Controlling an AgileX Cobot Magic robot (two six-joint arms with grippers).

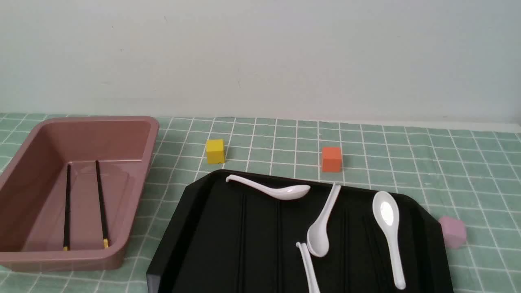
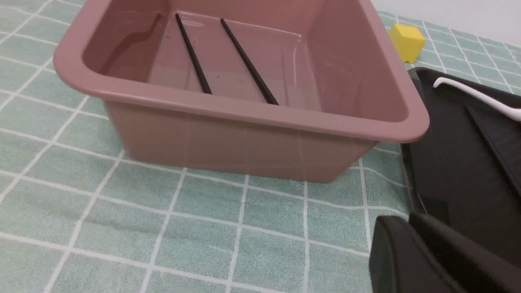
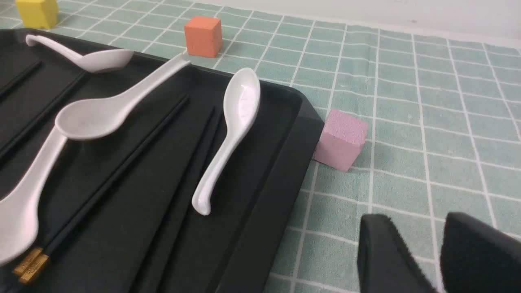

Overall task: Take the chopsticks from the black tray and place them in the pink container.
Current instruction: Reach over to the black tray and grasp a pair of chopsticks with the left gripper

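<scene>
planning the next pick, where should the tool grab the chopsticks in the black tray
Probably mid-shaft on the chopsticks, from straight above, closing across them: they lie flat together on the black tray, the middle bare, while a white spoon crowds the gold-tipped end.

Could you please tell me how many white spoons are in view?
4, all on the black tray: far spoon, middle spoon, right spoon, cropped near spoon. More may lie out of frame.

pink container, green tablecloth (white grid)
</scene>
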